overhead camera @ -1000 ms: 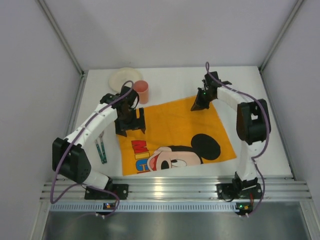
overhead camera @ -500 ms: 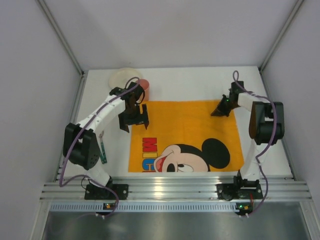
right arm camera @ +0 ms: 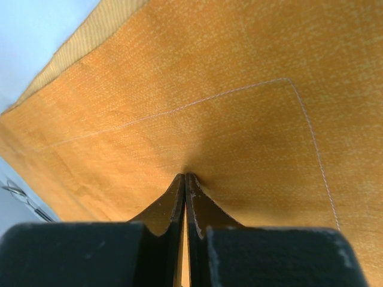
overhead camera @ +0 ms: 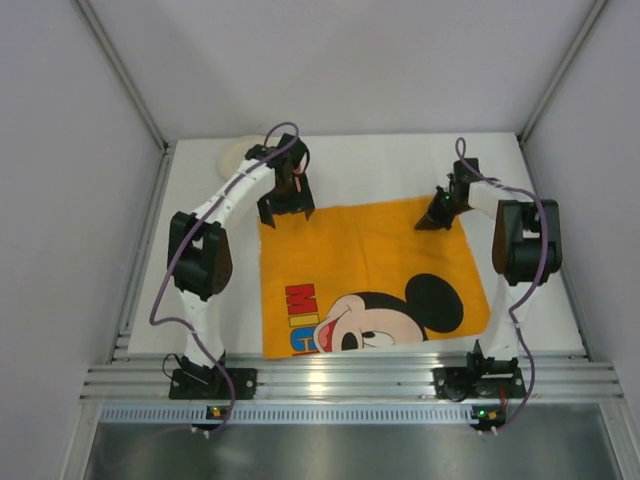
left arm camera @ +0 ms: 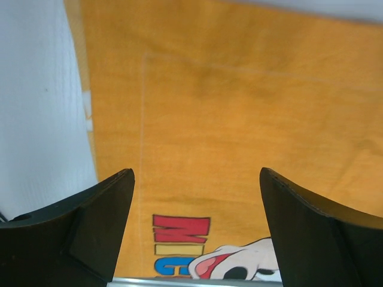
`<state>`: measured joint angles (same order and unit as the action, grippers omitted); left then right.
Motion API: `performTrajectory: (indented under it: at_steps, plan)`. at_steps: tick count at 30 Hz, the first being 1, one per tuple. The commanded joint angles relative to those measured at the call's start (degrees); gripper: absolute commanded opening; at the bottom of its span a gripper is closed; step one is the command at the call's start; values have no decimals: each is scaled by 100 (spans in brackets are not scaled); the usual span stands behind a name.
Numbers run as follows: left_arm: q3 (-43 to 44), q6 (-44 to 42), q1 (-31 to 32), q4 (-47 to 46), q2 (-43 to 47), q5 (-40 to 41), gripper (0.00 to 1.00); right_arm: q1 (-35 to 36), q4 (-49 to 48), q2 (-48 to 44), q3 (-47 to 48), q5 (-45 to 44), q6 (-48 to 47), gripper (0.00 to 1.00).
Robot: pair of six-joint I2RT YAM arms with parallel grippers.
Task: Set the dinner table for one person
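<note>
On the far right corner of the orange cloth (overhead camera: 370, 270), my right hand (overhead camera: 437, 216) is pinched tight on the fabric. My left hand (overhead camera: 287, 214) hangs wide open over the far left corner. The white counter (overhead camera: 380, 165) lies under the cloth.

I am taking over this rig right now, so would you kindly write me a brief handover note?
Left gripper: open, above the cloth's far left corner, holding nothing.
Right gripper: shut, pinching the cloth near its far right corner.
Things: the orange cloth is spread across the middle of the table; the plate sits at the far left corner, partly hidden behind the left arm.
Done: cloth laid out nearly flat.
To do: release the cloth, then probably bring the plate onto it and add the rest of the setting.
</note>
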<state>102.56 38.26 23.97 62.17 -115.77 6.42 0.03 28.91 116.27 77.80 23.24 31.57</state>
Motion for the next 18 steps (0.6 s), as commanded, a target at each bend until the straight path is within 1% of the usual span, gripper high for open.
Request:
performTrajectory:
  at_steps: [1,3,4,6,7,8,10,13,14,18]
  plan:
    - [957,51,-50,242,98,509,90,208,352,89,77,-224,-125,0]
    - [1257,-117,-94,225,150,650,90,208,519,-112,148,-390,-142,0]
    - [1310,-169,-120,138,255,685,90,208,659,-209,165,-469,-143,4]
    - [1424,-266,-278,59,388,703,91,216,879,-560,244,-724,-230,19]
    - [1450,-284,-357,15,492,625,91,216,1115,-709,253,-821,-257,44]
    - [1477,-293,-505,-73,528,598,91,208,1196,-981,262,-952,-300,57]
    - [1433,-380,-638,-248,581,554,91,216,1415,-1237,288,-1085,-388,75]
    - [1477,-512,-919,-372,407,475,90,225,1757,-1528,429,-1418,-582,80]
    - [1442,-539,-1042,-494,362,396,90,225,1794,-1598,438,-1506,-660,81]
    - [1424,-627,-1166,-863,99,194,89,225,1996,-1607,412,-1498,-775,80]
